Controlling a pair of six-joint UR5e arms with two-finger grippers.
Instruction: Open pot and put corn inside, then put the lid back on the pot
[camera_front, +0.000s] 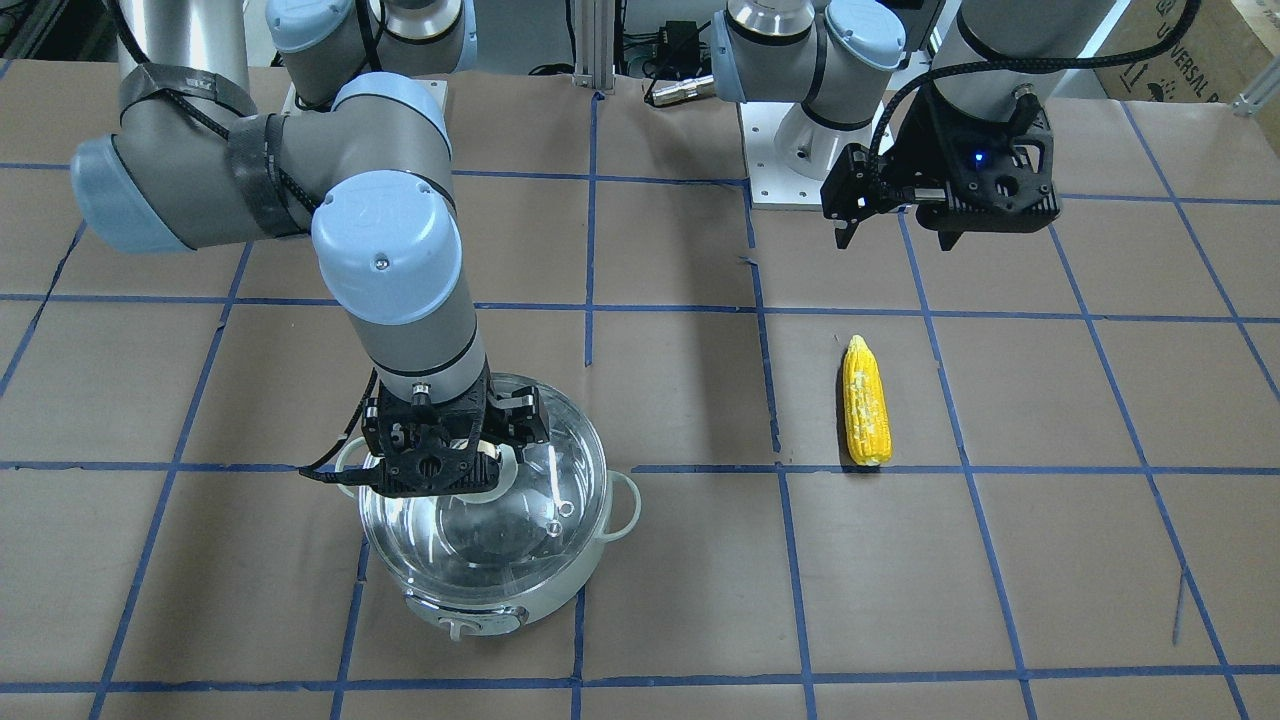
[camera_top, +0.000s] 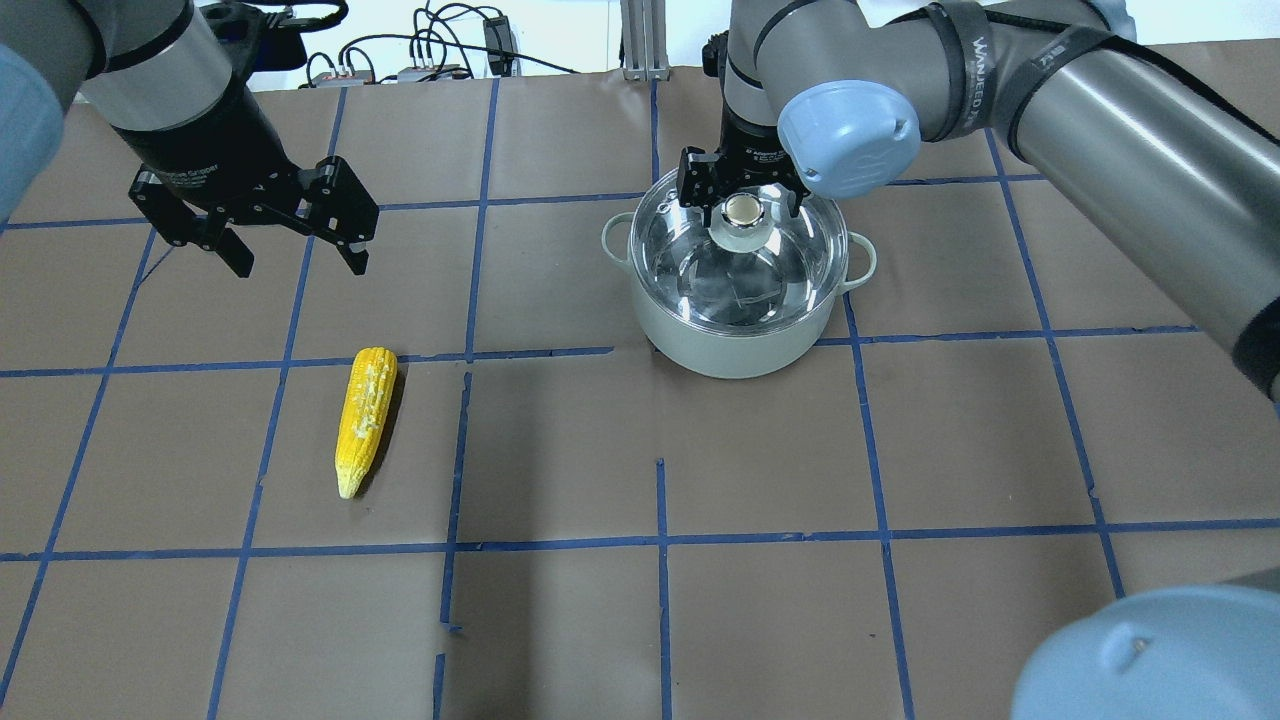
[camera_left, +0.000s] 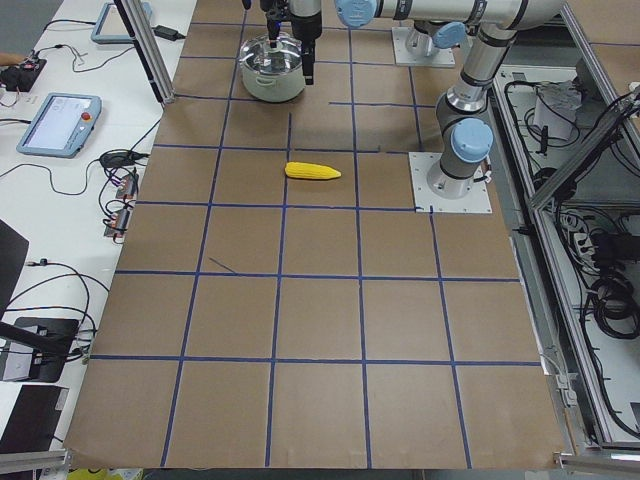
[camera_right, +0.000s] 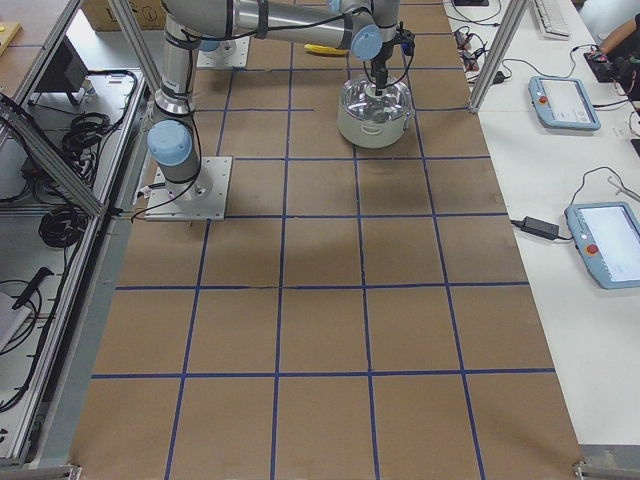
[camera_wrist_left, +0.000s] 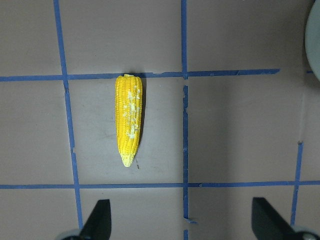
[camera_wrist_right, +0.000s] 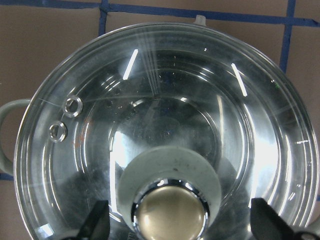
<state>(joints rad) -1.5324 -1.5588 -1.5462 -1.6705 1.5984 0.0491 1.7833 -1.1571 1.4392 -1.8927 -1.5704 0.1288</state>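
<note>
Our right gripper (camera_top: 742, 200) brackets the lid knob (camera_wrist_right: 170, 215), poised for the lift.
Its fingers stand apart on either side of the knob, not yet pinching, and the glass lid (camera_top: 740, 265) sits seated on the pot (camera_top: 740, 345). We should centre the knob between the pads, sink below its flared top, close firmly, then rise straight up so the pot isn't dragged. The corn (camera_top: 365, 420) lies on the table (camera_top: 900, 450), well apart from the pot, near our left gripper (camera_top: 300, 262), which hovers with its fingers spread.
</note>
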